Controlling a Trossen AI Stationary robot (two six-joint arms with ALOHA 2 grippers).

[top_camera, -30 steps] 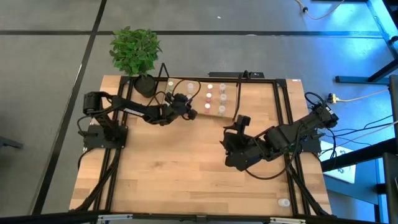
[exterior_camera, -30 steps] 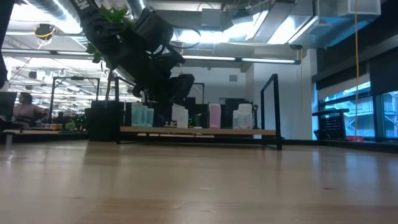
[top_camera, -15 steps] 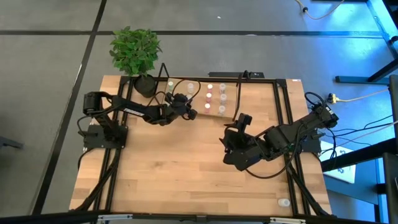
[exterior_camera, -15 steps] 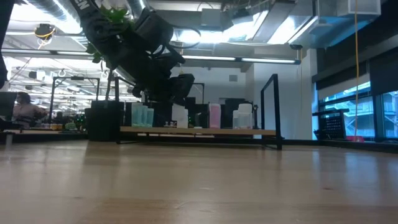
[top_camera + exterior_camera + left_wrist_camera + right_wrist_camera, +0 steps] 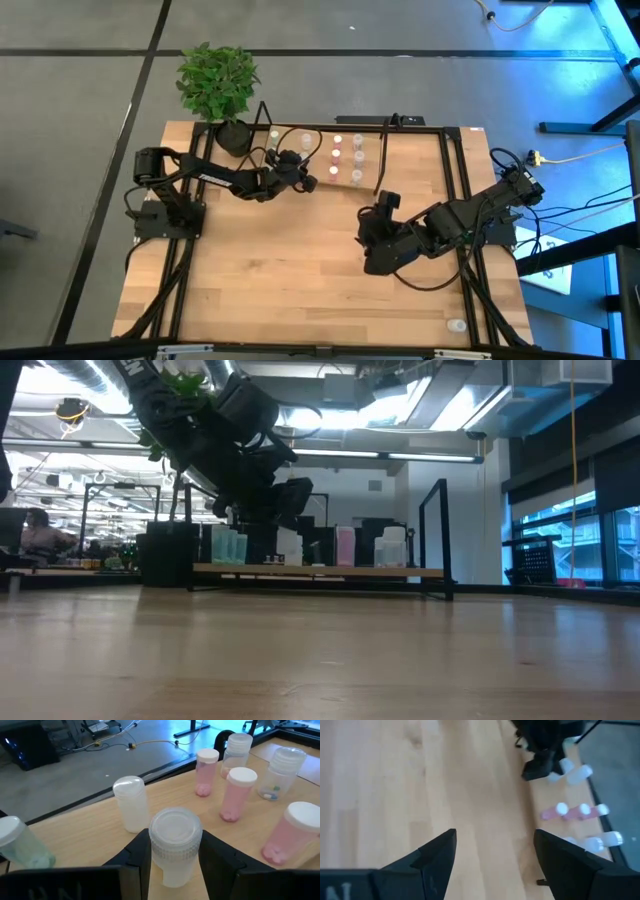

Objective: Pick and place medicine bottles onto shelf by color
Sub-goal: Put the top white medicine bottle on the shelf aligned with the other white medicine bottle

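Note:
The shelf (image 5: 322, 168) stands at the table's far side with several small medicine bottles upright on it: pink ones (image 5: 235, 795), clear ones (image 5: 280, 772), a frosted white one (image 5: 131, 802) and greenish ones (image 5: 20, 845). My left gripper (image 5: 307, 183) reaches over the shelf board and is shut on a clear bottle with a white ribbed cap (image 5: 175, 845). My right gripper (image 5: 378, 208) hangs open above the middle of the table, right of centre, with nothing between its fingers (image 5: 435, 860). My left gripper pinches the clear bottle between its two fingers (image 5: 140, 857), on the sides of its ribbed cap and upper body (image 5: 175, 851). The fingers come at it slanting down from the table's left. The bottle stands upright; whether its base touches the shelf board, I cannot tell.
A potted plant (image 5: 218, 85) stands at the table's far left corner, next to the shelf's end. One lone bottle (image 5: 457, 325) stands near the table's near right corner. The shelf's black upright end (image 5: 437, 530) rises at its right.
My right gripper has turned a little at the wrist while its hand stayed where it was. My left gripper and its bottle have kept still.

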